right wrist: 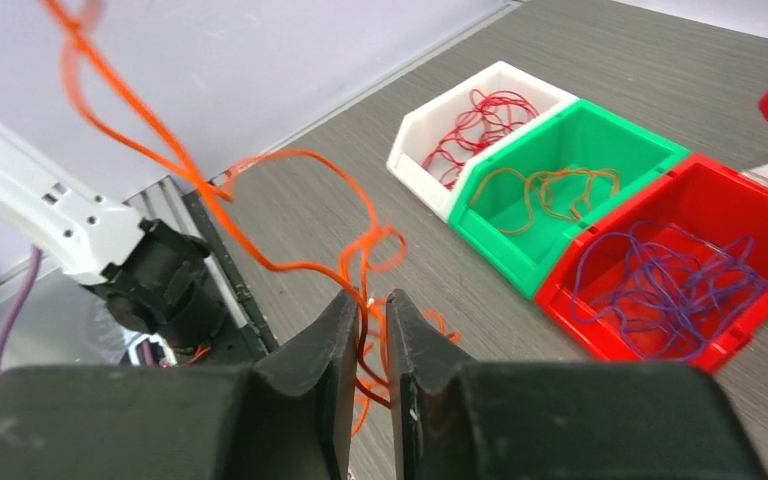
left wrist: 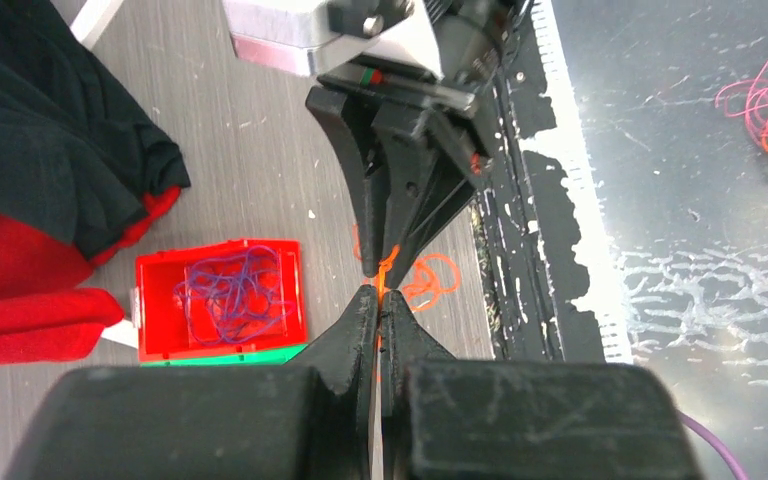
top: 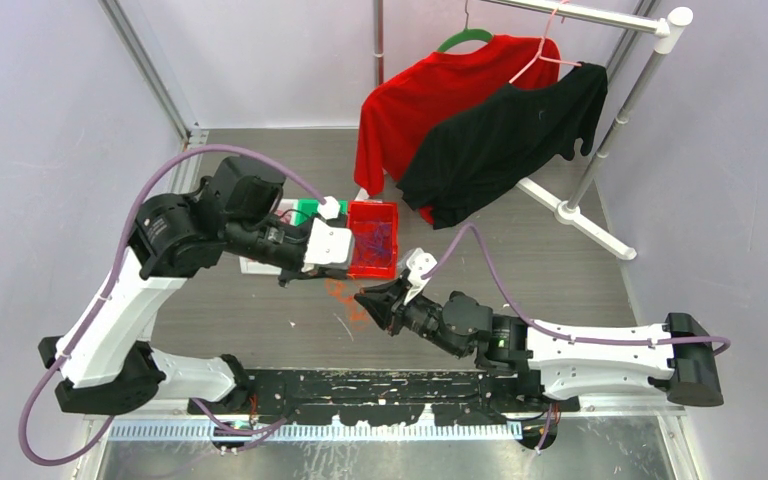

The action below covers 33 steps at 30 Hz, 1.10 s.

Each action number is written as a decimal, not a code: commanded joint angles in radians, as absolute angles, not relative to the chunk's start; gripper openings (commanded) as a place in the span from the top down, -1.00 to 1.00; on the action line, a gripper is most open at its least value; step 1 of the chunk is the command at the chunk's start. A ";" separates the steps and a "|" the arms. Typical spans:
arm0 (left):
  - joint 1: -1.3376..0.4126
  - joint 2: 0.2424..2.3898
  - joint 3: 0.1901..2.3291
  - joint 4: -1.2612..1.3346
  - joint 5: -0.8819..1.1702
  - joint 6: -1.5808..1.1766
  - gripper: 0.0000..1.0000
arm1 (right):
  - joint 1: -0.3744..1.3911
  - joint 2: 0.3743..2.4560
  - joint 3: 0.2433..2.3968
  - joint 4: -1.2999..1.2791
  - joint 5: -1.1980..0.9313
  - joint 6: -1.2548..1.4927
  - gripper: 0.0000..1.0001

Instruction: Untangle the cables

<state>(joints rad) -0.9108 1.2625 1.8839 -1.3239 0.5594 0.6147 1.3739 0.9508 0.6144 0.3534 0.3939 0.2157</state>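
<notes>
1. Right tool [right wrist: 373,300]: black tapered fingers nearly together, orange cable [right wrist: 203,188] in the slim gap. Can't tell if it's clamped.
2. Left tool [left wrist: 380,295]: fingers pressed together, pinching the same cable. The cable is thin, limp and kinked, strung between the 2 tools above the grey wood-grain table [right wrist: 380,130].
3. Step, judged: isolating 1 orange strand. Next move needs a firm right grip, then a slow pull apart, watching for snags.
4. Farther: 3 glossy plastic bins. White bin [right wrist: 415,165] holds red cables [right wrist: 480,115], green bin [right wrist: 495,235] more orange, red bin [right wrist: 610,335] purple cables [right wrist: 660,288].
</notes>
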 commanded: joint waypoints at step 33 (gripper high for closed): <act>-0.915 1.337 2.065 -1.382 0.756 0.526 1.00 | 1.347 0.943 0.553 0.607 0.621 0.224 -0.24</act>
<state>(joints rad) -0.9108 1.3243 2.0132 -1.4075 0.7120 0.5526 1.3468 0.9104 0.5400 0.5579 0.6052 0.2245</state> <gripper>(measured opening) 0.007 0.617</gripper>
